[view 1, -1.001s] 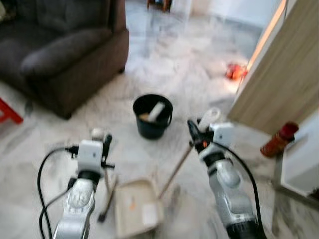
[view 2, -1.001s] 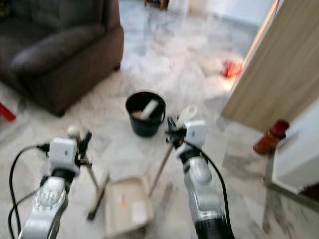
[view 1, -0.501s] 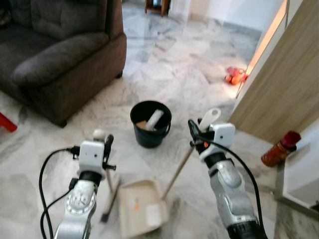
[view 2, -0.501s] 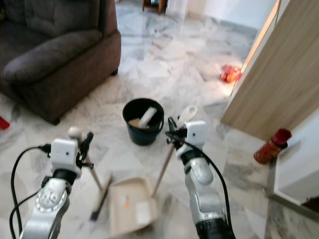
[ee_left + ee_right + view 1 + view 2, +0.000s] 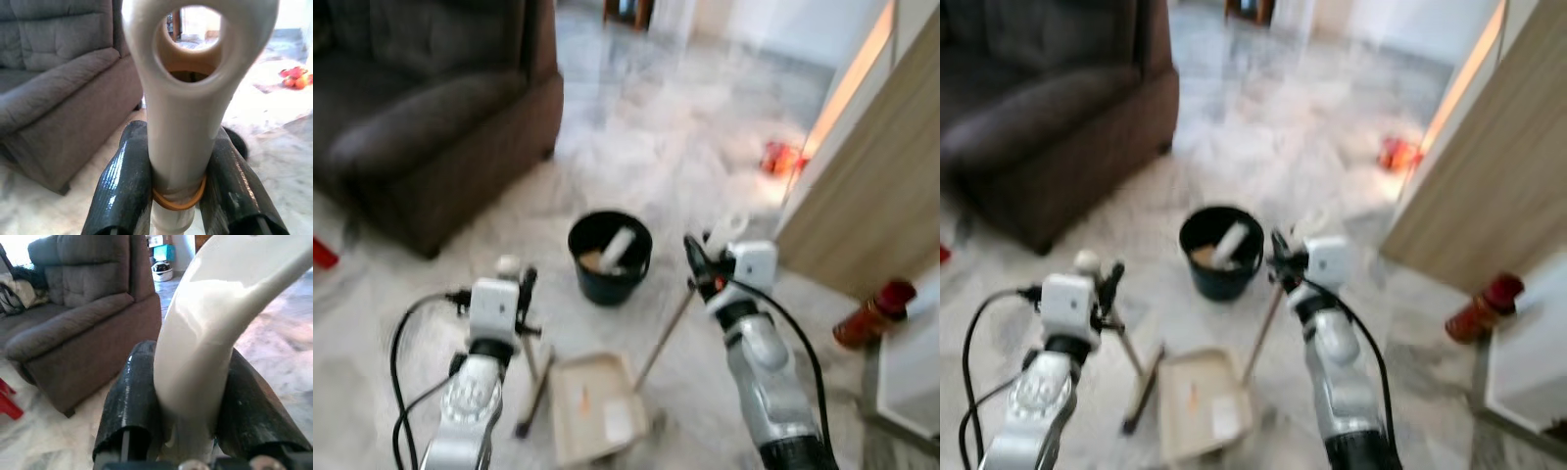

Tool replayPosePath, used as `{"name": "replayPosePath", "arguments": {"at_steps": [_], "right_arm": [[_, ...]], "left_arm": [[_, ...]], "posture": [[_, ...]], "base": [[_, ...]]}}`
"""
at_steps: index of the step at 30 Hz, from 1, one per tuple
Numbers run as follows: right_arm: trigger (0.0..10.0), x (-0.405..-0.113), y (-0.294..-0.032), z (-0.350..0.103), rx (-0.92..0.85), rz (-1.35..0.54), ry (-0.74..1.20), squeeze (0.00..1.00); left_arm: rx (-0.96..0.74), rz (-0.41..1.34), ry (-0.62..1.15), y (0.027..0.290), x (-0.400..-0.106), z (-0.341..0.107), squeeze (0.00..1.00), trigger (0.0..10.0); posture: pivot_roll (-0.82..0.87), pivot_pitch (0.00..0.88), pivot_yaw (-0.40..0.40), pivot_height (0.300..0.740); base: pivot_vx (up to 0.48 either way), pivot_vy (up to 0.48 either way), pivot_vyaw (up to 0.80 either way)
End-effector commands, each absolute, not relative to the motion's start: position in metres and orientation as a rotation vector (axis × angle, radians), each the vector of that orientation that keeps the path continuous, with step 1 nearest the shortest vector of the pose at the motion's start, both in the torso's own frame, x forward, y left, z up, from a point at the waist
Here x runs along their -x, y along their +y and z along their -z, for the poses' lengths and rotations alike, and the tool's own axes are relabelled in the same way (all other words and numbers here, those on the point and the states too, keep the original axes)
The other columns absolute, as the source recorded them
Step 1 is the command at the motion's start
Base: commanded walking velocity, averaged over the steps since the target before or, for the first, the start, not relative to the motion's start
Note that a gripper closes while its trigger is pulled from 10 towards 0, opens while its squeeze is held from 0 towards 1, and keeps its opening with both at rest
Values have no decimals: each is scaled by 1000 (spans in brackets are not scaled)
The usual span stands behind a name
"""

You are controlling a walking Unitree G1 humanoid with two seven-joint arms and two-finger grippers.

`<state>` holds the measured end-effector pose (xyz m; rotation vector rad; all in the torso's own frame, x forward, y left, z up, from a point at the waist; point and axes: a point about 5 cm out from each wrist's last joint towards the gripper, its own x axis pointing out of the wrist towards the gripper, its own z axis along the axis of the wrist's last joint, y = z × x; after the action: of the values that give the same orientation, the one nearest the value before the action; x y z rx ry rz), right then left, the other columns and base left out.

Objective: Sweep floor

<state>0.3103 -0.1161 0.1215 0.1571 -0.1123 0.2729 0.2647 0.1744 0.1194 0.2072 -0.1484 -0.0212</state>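
1. The left gripper (image 5: 173,196) is clamped on the cream handle of a small broom (image 5: 530,387); in the left wrist view a black finger (image 5: 120,188) presses on each side of the handle, just below its hanging loop. The broom slants down to the floor, and its dark head rests just beside the dustpan.

2. The right gripper (image 5: 188,423) is clamped the same way on the curved white grip of the dustpan handle (image 5: 668,333). The wooden shaft runs down and leftwards to the beige dustpan (image 5: 597,419), which lies flat on the marble floor (image 5: 656,147) between the two arms.

3. A pale scrap and a small orange bit lie in the dustpan tray. The head views are blurred, so finer dust cannot be made out.

4. A black bucket (image 5: 609,257) stands on the floor just beyond the dustpan, with a white tube-like piece and some brownish rubbish inside.

5. A dark grey sofa (image 5: 421,117) stands off to the left, a wooden panel (image 5: 862,196) to the right with a red bottle (image 5: 871,313) near its foot, and something orange-red (image 5: 781,157) lies farther off on the floor.

6. The step in hand appears to be gathering sweepings into the pan, or carrying a loaded pan towards the bucket.

7. If so, the next move calls for keeping the pan level while lifting it, bringing its lip over the bucket rim and tilting it, with the broom held clear.
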Motion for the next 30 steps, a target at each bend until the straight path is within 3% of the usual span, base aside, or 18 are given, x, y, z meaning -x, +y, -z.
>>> {"name": "replayPosePath", "arguments": {"at_steps": [1,19,23,30], "right_arm": [[10000,-311,-121,-128,-167,-261,-144,0],[10000,-311,-122,-126,-167,-245,-132,0],[10000,-312,-122,-125,-169,-243,-128,0],[10000,-312,-122,-125,-163,-239,-130,0]], "left_arm": [[-213,33,-184,170,-265,-126,0,10000],[-216,36,-183,170,-265,-127,0,10000],[-215,36,-184,170,-265,-127,0,10000],[-209,47,-187,169,-265,-127,0,10000]], "posture": [[166,146,-28,740],[168,147,-25,740],[170,146,-25,740],[171,143,-24,740]], "base": [[345,0,0],[345,0,0],[342,0,-800],[163,0,0]]}}
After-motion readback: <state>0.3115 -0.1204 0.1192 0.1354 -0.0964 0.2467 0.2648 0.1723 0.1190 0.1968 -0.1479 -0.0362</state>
